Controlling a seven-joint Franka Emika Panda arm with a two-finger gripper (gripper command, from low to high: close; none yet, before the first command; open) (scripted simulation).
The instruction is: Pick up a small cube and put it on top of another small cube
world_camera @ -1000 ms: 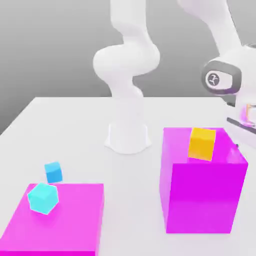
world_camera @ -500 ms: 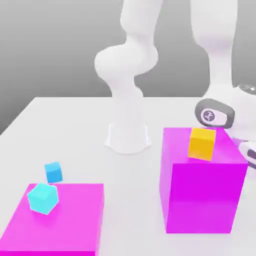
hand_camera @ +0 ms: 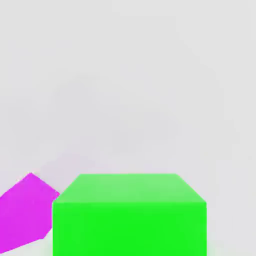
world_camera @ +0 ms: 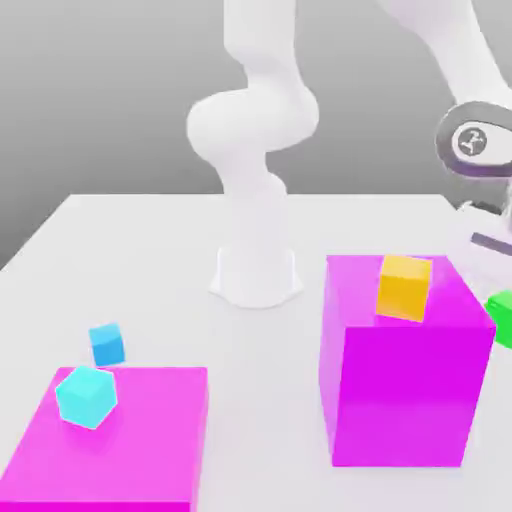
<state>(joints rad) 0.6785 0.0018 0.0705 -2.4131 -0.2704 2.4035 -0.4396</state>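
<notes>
The small bright green cube shows partly at the exterior view's right edge, hanging in the air beside the tall magenta block. My gripper sits directly over it, shut on it, under the white hand. In the hand view the green cube looms large and close, with a corner of the magenta block beside it. An orange cube stands on top of the tall magenta block, to the exterior view's left of my hand.
A cyan cube rests on a low magenta slab at the exterior view's lower left. A small blue cube lies on the white table behind it. The arm's base stands mid-table.
The hand dipped low behind the tall magenta block half a second ago, then rose again. The green cube now shows under it, lifted off the table.
</notes>
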